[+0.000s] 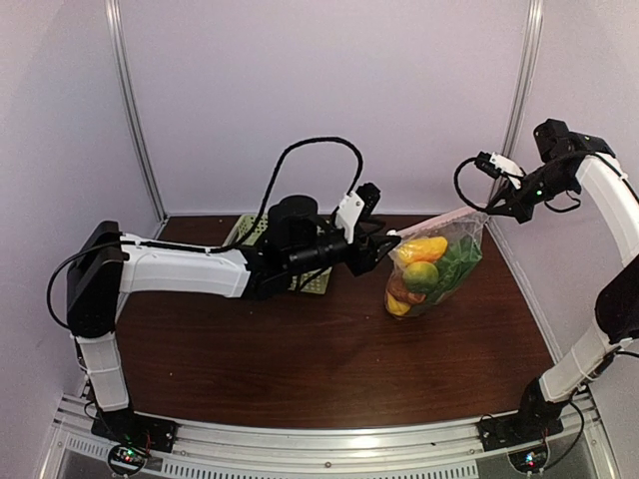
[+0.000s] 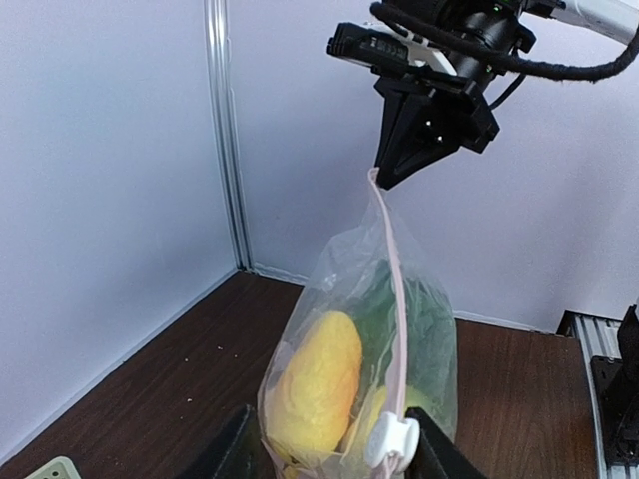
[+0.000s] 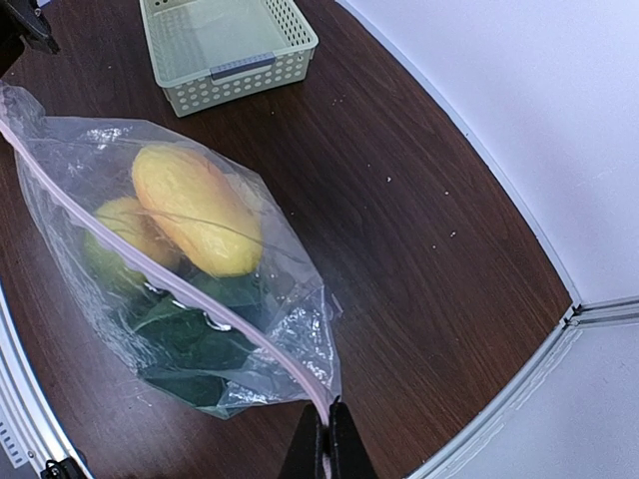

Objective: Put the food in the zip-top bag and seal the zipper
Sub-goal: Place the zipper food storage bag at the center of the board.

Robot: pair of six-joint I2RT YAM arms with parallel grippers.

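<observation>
Bag loaded and slung between two claws; zip looks run across.
Right claw (image 2: pixel 389 172): pressed together, pinching the upper corner of the bag (image 1: pixel 441 261) at one end of the zipper (image 2: pixel 397 319). Left claw (image 1: pixel 382 245): fingers spread either side of the bag's other end, with the white slider (image 2: pixel 391 442) between them; contact cannot be told. The bag hangs right of centre, and it is unclear whether its bottom touches the worktop (image 1: pixel 329 349). Food (image 3: pixel 195 212): yellow pieces and dark green leaf are all inside the bag; none is seen in the basket (image 3: pixel 232 68) or loose. The zipper shows as one unbroken pink line from the right claw to the slider. Judged: loading done, seal complete or nearly so; left to do are confirming the last stretch, release and setting down.
</observation>
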